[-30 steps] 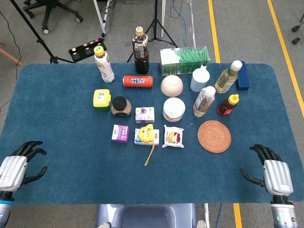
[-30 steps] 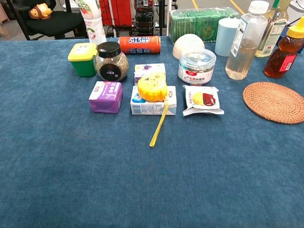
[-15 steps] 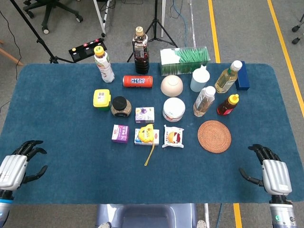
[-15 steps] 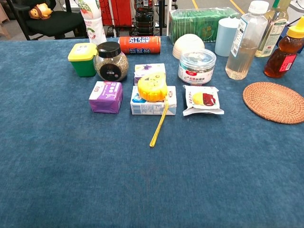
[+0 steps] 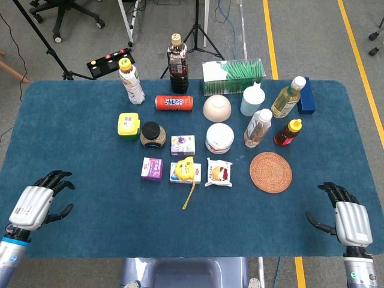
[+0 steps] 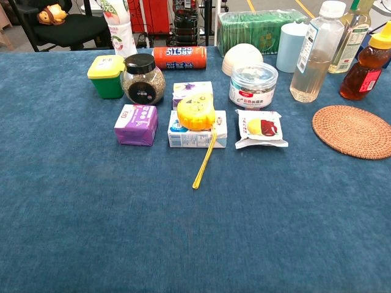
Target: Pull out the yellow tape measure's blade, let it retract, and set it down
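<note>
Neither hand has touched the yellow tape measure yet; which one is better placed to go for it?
Probably the left hand: it sits further in over the cloth, while the right hand waits at the near edge. The tape measure lies slightly left of centre.

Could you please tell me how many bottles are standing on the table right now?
5: a white one back left, a dark one beside it, and a clear, yellowish and amber one right.

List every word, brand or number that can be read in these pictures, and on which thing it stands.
"ARCTIC": on the orange can lying on its side, as best it reads.
All other labels, on the boxes, jars, bottles and snack packet, are too small or blurred to read.
</note>
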`<state>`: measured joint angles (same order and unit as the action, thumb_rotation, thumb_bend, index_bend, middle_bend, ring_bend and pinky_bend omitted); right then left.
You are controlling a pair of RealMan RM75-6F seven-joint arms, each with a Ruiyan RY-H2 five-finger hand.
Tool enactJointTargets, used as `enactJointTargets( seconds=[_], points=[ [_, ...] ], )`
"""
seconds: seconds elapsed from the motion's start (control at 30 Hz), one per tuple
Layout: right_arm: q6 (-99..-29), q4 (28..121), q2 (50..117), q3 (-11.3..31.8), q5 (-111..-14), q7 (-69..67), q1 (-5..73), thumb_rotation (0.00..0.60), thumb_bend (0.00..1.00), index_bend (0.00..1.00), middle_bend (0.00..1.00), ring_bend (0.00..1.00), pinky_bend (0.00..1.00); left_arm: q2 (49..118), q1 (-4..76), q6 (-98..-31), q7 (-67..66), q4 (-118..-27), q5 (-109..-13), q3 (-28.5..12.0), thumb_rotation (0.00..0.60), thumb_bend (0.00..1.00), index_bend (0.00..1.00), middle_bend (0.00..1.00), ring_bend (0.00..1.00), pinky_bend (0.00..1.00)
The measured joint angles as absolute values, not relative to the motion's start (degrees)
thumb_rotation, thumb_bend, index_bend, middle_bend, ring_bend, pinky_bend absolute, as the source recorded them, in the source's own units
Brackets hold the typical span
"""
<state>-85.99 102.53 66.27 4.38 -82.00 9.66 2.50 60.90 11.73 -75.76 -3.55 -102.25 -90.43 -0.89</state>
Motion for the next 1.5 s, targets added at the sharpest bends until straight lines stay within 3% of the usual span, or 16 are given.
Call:
enactJointTargets(
  seconds=[0.27,0.6,0.9,1.5],
  points=[
    [-85.7,102.7,66.4,4.4,-81.8,9.9,2.6,0.408,0.28,0.24,0.23,0.22,0.30,59.4,18.2,-68.3,-6.4,-104.1,-91.9,-2.3,0.600,0.26,0.34,0.22,0.14,0.25],
    [-86.3,103.5,66.2,4.4,-81.8,10.9,2.3,0.408,0.28,0.24,0.23,0.22,0.30,59.8,28.1,-57.3,-9.6,-105.6,-92.4,-5.1,0.589,0.21,0.17,0.14,0.03,0.14],
    [-86.7,104.1,66.2,4.3,-81.6,11.8,1.9,0.406,0.28,0.24,0.23,0.22,0.30,63.3,38.7,-46.7,-6.3,-106.1,-91.3,-7.6,0.590,0.21,0.17,0.13,0.01,0.14],
    [-87.7,105.0,66.1,4.5,-80.9,13.2,1.2,0.406,0.28,0.24,0.23,0.22,0.30,74.3,49.6,-41.0,-0.5,-97.1,-88.0,-9.9,0.590,0.21,0.17,0.13,0.01,0.14]
  ],
)
